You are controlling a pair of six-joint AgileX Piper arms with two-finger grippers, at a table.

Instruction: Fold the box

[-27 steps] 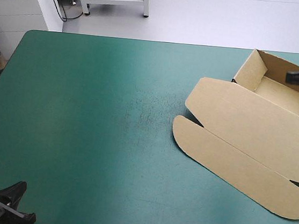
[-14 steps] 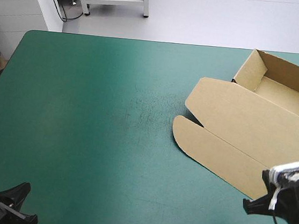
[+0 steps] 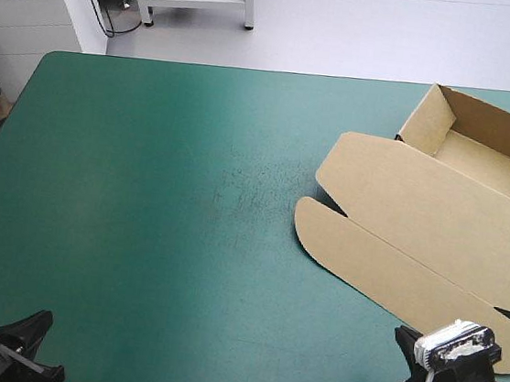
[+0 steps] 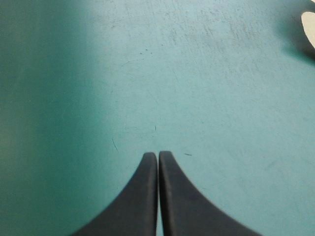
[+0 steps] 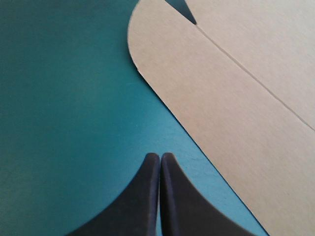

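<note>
"At the table's near right corner, how does the right gripper (image 5: 159, 158) stand?"

"Its black fingers are pressed together in one point, holding nothing, low over the teal-green cover (image 3: 162, 199). The left gripper (image 4: 157, 156) is the same, fingers together and empty, at the near left corner."

"And the box (image 3: 418, 219)?"

"It is on the right half of the table. The tray (image 3: 488, 167), with its walls raised, sits at the far right corner. The lid lies flat and open, spreading from the tray toward the near edge."

"Which way from the right gripper?"

"Ahead and off to one side. The lid's rounded flap (image 5: 206, 98) passes just beside the fingertips, not touching. Its long edge runs on a slant from the table's middle toward the near right corner."

"Which arm should take it?"

"The right, I'd say. The left is well apart, with only bare cover ahead and a sliver of the board far off."
</note>
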